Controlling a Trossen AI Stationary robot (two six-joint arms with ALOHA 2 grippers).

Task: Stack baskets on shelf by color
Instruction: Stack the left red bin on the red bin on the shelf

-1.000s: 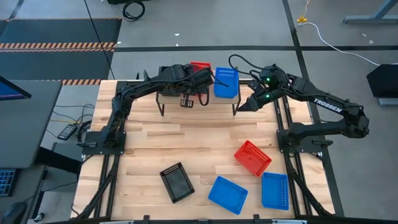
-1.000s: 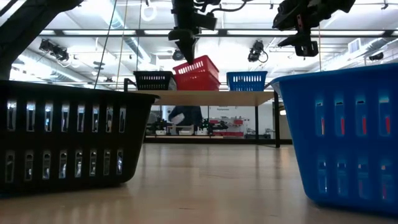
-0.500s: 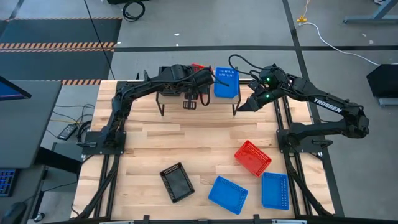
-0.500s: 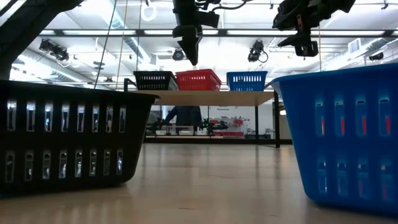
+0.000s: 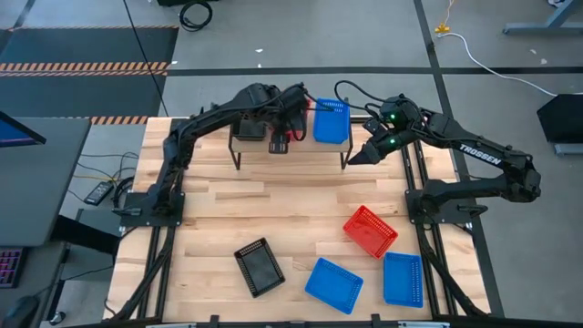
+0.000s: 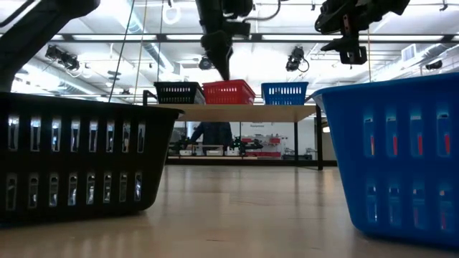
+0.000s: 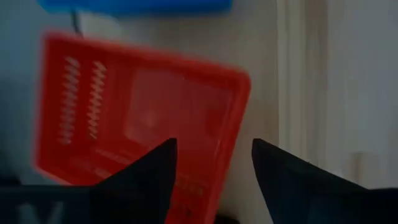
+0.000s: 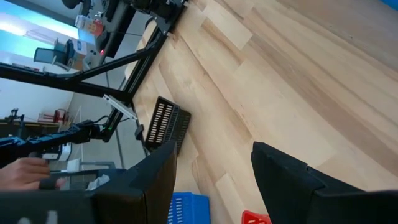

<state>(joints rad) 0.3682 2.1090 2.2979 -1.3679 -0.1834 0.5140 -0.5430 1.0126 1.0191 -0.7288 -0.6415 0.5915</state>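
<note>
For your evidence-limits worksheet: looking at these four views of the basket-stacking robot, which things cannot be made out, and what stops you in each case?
- Red basket on the shelf: high view, hidden under the left gripper.
- How many baskets sit in each shelf pile: low view, too small to tell.
- Shelf top: high view, mostly covered by the left arm.
- Near blue basket: low view, cut by the picture's edge.
- Red basket's mesh: left wrist view, blurred.

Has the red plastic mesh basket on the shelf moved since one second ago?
Yes. The red plastic mesh basket, earlier tilted above the wooden shelf, now sits level on it between the black basket and blue basket.

White "TROSSEN" lettering, seemingly, along the right arm [image 5: 480, 155].
</note>
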